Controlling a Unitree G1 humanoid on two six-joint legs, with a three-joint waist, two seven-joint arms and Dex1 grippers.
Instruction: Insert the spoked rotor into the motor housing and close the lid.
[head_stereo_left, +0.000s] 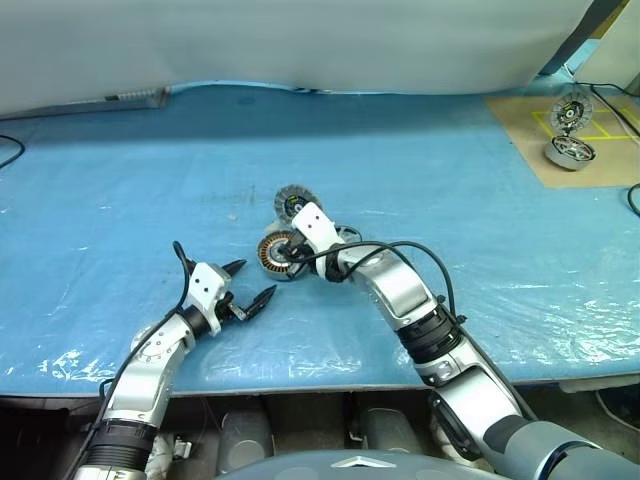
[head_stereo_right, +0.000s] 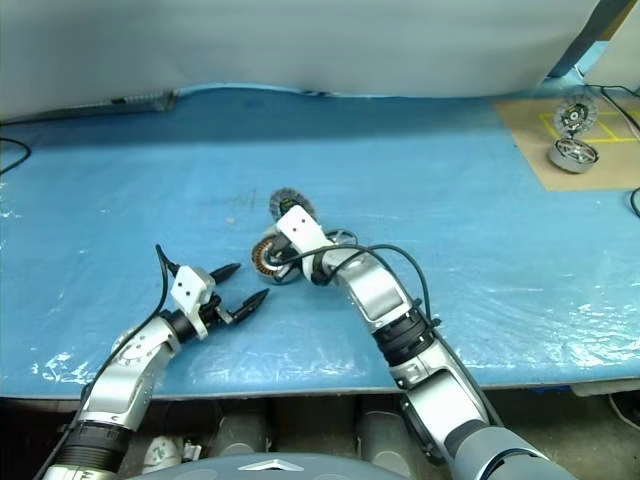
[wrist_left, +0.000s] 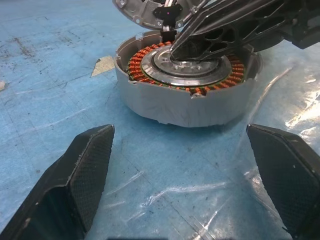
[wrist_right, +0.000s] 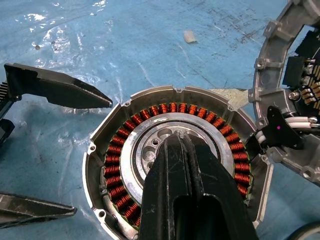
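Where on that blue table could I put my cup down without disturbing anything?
The far left stretch of the blue table is bare, as is the span between the motor housing and the brown mat. Around the housing it is crowded: lid, right gripper, left gripper.

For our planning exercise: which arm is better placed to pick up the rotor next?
Probably right. The right fingers, shut over the housing, are next to the rotor; the left fingers, open, sit on the housing's near left side.

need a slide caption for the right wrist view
Shut right hand poised over the centre of the motor housing and its copper coils, with the open left hand waiting beside it on the blue table.
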